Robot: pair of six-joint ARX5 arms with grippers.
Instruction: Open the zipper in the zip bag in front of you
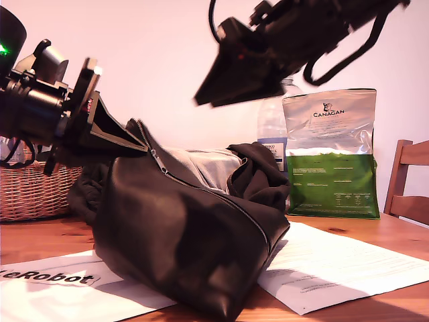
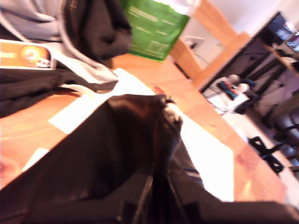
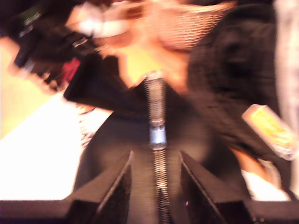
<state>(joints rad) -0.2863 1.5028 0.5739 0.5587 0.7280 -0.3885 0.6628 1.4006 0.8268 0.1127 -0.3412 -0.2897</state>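
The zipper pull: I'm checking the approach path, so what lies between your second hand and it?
Nothing but air and closed zipper teeth. In the second wrist view my second hand hangs open above the zip bag, straddling the zipper below its pull.

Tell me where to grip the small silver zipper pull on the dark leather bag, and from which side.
Grip the small silver zipper pull on the dark leather bag by its flat sides, coming from above along the teeth; my second gripper already has open jaws straddling that line. My first gripper pins the bag's raised end.
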